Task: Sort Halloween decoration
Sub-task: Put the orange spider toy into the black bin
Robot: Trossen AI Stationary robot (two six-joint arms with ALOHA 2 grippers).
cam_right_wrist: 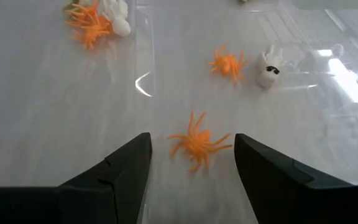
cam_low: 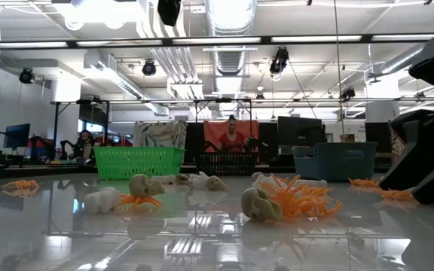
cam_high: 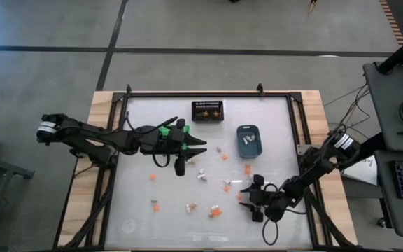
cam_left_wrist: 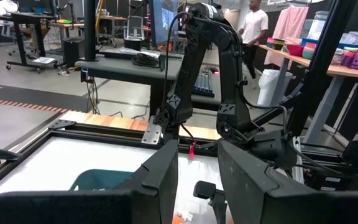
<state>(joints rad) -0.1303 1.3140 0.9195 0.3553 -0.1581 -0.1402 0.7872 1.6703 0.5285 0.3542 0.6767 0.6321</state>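
High view: green bin (cam_high: 165, 131) half-hidden.

Tiny trinkets (cam_high: 215, 211) in orange, white and tan are seen scattered loose across the middle and near part of the surface (cam_high: 278, 119), some in small clusters. An orange spider (cam_right_wrist: 197, 144) lies flat with legs splayed; another orange spider (cam_right_wrist: 227, 63) sits just beside a white ghost-like piece (cam_right_wrist: 269, 71).

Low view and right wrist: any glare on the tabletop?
Low view: ceiling lights mirror off the glossy table, and the trinkets reflect in it. Right wrist view: a bright glare patch lies beside the white ghost; the orange spider stays crisp.
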